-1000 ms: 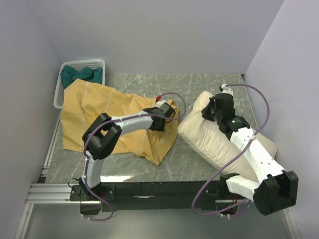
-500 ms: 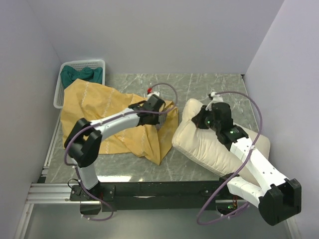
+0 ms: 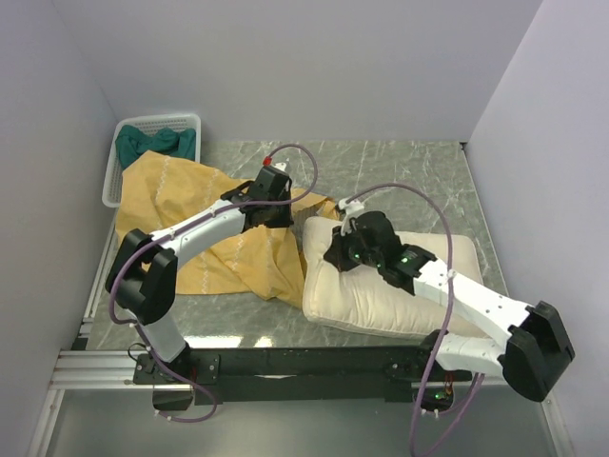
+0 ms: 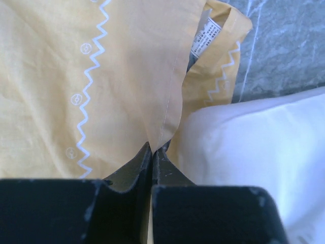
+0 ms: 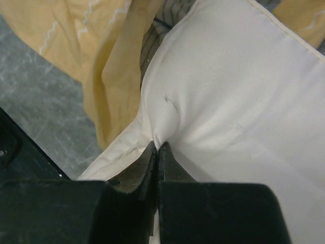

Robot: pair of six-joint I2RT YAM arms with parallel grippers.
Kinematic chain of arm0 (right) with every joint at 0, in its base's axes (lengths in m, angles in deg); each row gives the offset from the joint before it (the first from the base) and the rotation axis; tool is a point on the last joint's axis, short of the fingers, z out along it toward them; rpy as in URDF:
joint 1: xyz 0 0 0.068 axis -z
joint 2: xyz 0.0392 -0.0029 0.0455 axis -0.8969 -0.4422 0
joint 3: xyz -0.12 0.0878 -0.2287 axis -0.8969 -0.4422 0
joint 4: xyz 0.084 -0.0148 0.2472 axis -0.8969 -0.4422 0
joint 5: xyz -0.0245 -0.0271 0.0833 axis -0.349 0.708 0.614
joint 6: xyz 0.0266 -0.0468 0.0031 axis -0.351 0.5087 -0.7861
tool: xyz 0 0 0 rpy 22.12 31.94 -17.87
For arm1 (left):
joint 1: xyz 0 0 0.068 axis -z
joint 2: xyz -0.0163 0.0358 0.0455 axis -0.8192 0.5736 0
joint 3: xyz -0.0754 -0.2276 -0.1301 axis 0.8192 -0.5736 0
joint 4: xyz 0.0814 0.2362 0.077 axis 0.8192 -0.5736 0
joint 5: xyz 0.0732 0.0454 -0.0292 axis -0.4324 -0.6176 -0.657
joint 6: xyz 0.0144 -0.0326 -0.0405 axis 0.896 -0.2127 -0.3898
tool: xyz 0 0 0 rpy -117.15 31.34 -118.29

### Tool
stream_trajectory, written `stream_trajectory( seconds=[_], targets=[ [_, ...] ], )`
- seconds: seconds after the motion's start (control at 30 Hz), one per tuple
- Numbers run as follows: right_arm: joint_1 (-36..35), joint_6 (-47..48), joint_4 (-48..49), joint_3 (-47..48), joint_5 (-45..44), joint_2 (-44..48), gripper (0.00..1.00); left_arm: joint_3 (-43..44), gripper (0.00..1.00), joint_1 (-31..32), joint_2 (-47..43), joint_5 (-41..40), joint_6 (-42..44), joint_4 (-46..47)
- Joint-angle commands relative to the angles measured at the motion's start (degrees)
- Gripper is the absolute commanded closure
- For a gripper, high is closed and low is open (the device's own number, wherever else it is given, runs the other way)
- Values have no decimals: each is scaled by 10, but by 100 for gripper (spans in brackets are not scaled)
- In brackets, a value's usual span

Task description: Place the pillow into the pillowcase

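While a hem of the pillowcase is pinched in the left claw and a fold of the pillow is clamped in the right claw, the pillow is seen wholly outside, just beside the pillowcase's mouth, so insertion is judged unstarted.

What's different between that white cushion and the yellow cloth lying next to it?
The pillow is plain cream-white; the pillowcase is mustard yellow with white zigzag lines. The pillow is plump; the pillowcase lies thin and crumpled. Both are soft cloth, each pinched by a shut gripper: the left gripper on the pillowcase, the right gripper on the pillow.
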Motion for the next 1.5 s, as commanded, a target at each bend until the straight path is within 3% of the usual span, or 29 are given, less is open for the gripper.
stream_trajectory(
  seconds=[0.0, 0.43, 0.63, 0.8, 0.87, 1.07, 1.23, 1.47],
  targets=[
    [-12, 47, 27, 59, -7, -46, 100, 1, 92, -4, -33, 33, 2, 23],
    [-12, 125, -89, 292, -85, -210, 100, -62, 94, -4, -114, 133, 44, 22],
    [-9, 139, -96, 359, -124, -279, 100, -85, 93, -4, -169, 126, 71, -14],
    [-6, 129, -62, 354, -86, -311, 100, -95, 87, -4, -202, 116, 86, -33],
    [-12, 121, -47, 333, -46, -306, 100, -93, 85, -5, -199, 75, 81, -34],
    [-19, 107, -3, 258, -27, -282, 100, -58, 85, -16, -170, 44, 62, -32],
    [-20, 98, 26, 175, -57, -203, 100, -23, 85, -22, -154, -26, 30, -52],
    [-27, 113, 7, 150, -10, -131, 100, -8, 85, -22, -147, -35, 17, -46]
  ],
)
